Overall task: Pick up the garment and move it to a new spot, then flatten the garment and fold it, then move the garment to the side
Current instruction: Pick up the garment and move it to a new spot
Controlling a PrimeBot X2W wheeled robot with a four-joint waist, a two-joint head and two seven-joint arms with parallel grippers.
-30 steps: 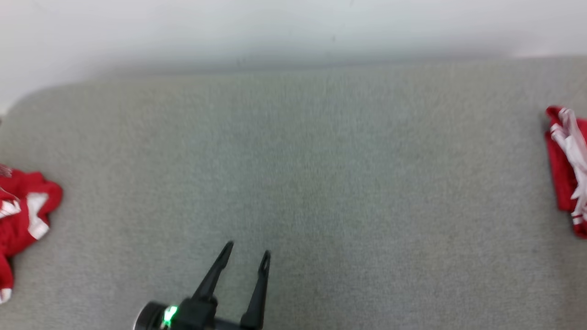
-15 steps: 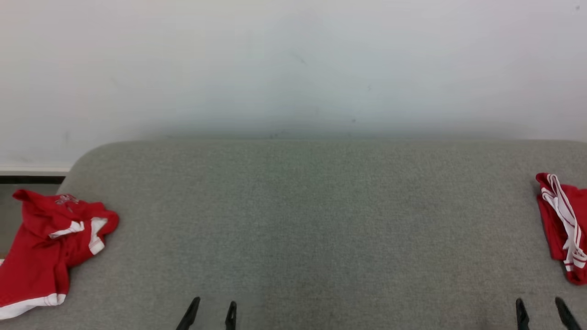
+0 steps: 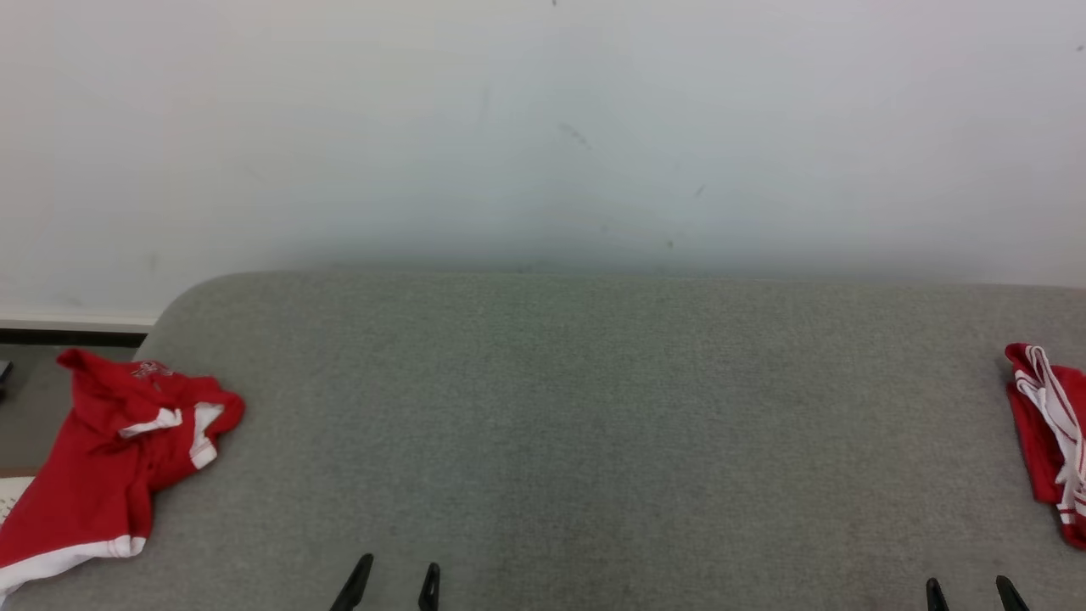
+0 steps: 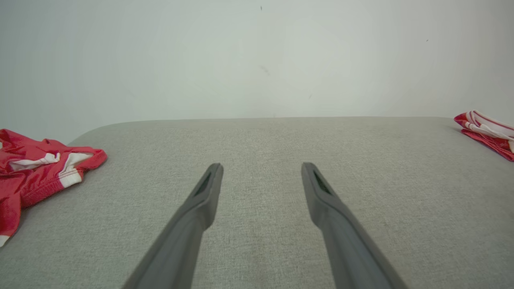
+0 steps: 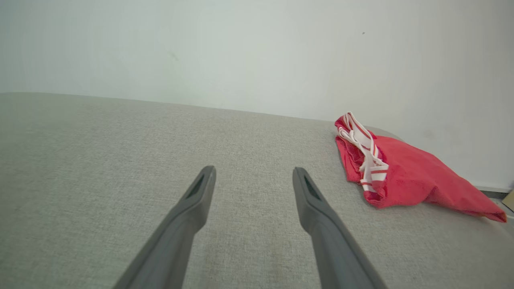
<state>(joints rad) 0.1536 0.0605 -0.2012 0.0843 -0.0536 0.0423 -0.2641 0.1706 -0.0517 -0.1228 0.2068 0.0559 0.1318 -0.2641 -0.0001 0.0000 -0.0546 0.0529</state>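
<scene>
The head view crops the folded red, white-striped garment [image 3: 1039, 424] at its right edge; the right wrist view shows it nearly whole. Left gripper [image 4: 262, 168] and right gripper [image 5: 253, 170] gape, empty.

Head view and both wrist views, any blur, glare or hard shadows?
Head view: sharp, the crumpled red garment shows its white trim; soft even light, no glare. Left wrist view: left gripper casts no hard shadow on the grey fabric surface. Right wrist view: folded red garment crisp, evenly lit.
</scene>
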